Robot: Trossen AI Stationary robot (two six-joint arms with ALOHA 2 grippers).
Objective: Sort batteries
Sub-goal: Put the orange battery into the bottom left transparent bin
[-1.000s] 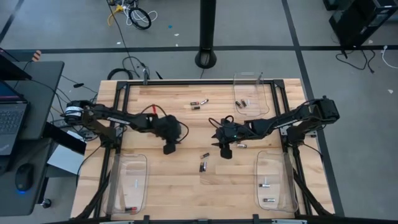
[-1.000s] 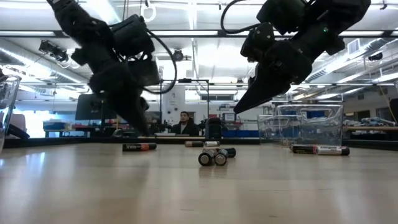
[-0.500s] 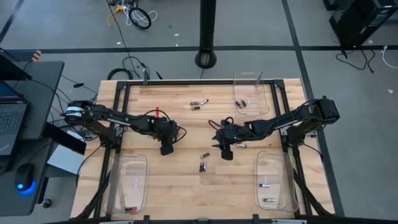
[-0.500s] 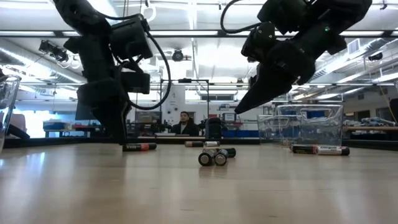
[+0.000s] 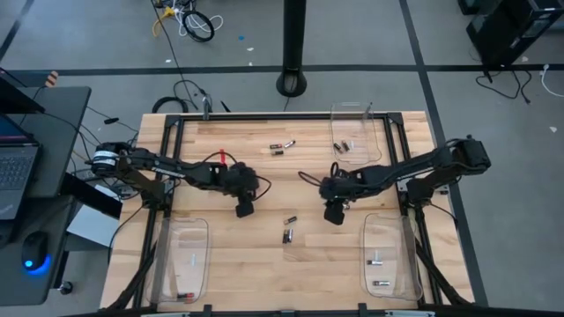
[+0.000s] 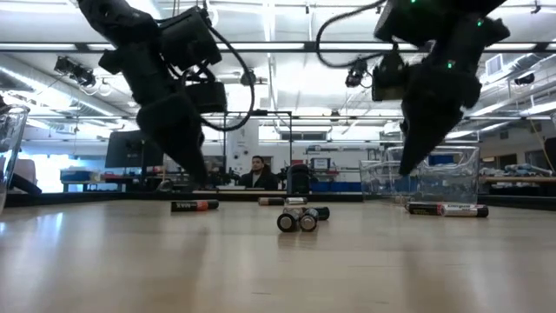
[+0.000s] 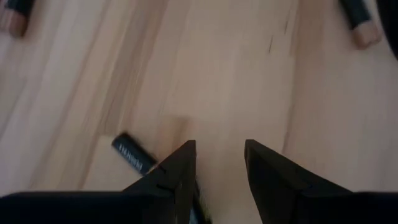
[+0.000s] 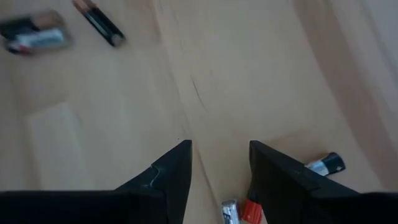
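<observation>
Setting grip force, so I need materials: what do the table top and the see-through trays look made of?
The table top looks like pale wood with a matt finish: plank seams and grain show. The trays look like clear glossy plastic, since the wood shows through them.

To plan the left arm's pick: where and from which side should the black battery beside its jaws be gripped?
Grip the black battery mid-barrel, from straight above, jaws crosswise to its length. It lies flat on the table, so only its rounded long sides are free. The open left gripper hangs just beside it.
</observation>
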